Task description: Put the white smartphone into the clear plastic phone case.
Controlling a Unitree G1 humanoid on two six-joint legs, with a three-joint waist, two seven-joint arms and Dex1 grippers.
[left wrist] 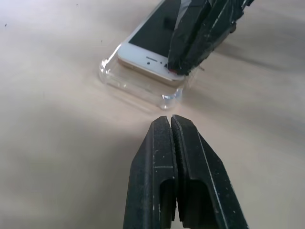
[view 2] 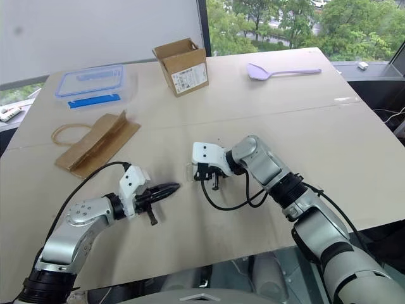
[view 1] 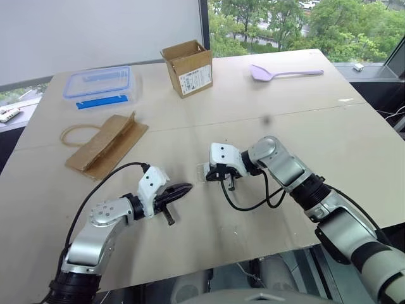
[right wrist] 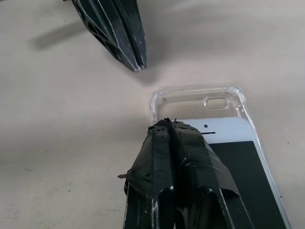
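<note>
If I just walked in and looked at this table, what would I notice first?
Probably the two robot arms meeting in the middle of the table, over a white phone lying partly in a clear case. The right claw is shut with its tips on the phone's top end, and the left claw sits shut on the table just short of the case. Farther back stands an open cardboard box and lies a lilac spoon.

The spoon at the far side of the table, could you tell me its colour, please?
Pale lilac spoon, clearest in the left eye view.

White smartphone (right wrist: 238, 157) lies partly in the clear plastic phone case (right wrist: 200, 100), unseated.
</note>
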